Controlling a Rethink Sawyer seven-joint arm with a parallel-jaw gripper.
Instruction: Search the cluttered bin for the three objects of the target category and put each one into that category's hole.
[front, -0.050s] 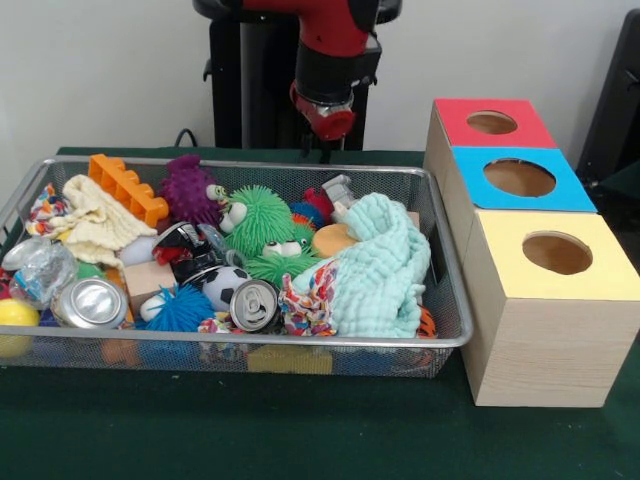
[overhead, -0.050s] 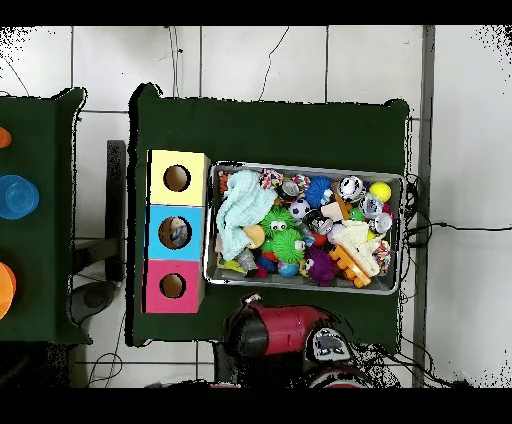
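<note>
Front view. The red and black arm (front, -0.050s: 335, 55) hangs at 12 o'clock above the far rim of the wire bin (front, -0.050s: 240, 345), clear of its contents. Its pincer is not distinguishable below the red wrist, so I cannot tell whether it is released or clenched.

The bin sits on the green desk (front, -0.050s: 300, 440) and is full. At its 10 o'clock corner lies an orange block (front, -0.050s: 125, 185) beside a cream cloth (front, -0.050s: 95, 220). A purple spiky toy (front, -0.050s: 188, 188) is at 11 o'clock, and a green fuzzy toy (front, -0.050s: 262, 222) lies near centre. A mint cloth (front, -0.050s: 385, 265) covers the 3 o'clock side. Two cans (front, -0.050s: 92, 302) (front, -0.050s: 254, 304) lie along the near rim, with a blue spiky ball (front, -0.050s: 182, 310) and a small football (front, -0.050s: 224, 284) between them. A yellow ball (front, -0.050s: 15, 318) rests at 8 o'clock.

Just beside the bin, at 3 o'clock, stands a wooden box with three holes: red (front, -0.050s: 491, 122), blue (front, -0.050s: 519, 177), yellow (front, -0.050s: 557, 252).

Overhead view. The bin (overhead, -0.050s: 305, 288) lies at centre on the desk (overhead, -0.050s: 270, 130). The box adjoins it at 9 o'clock, with the yellow hole (overhead, -0.050s: 177, 178) uppermost, the blue hole (overhead, -0.050s: 174, 232) in the middle and the red hole (overhead, -0.050s: 172, 286) lowest. The mint cloth (overhead, -0.050s: 243, 208) lies at the box end of the bin and the yellow ball (overhead, -0.050s: 380, 191) at the opposite end. The arm (overhead, -0.050s: 285, 335) sits at 6 o'clock, outside the bin.
</note>
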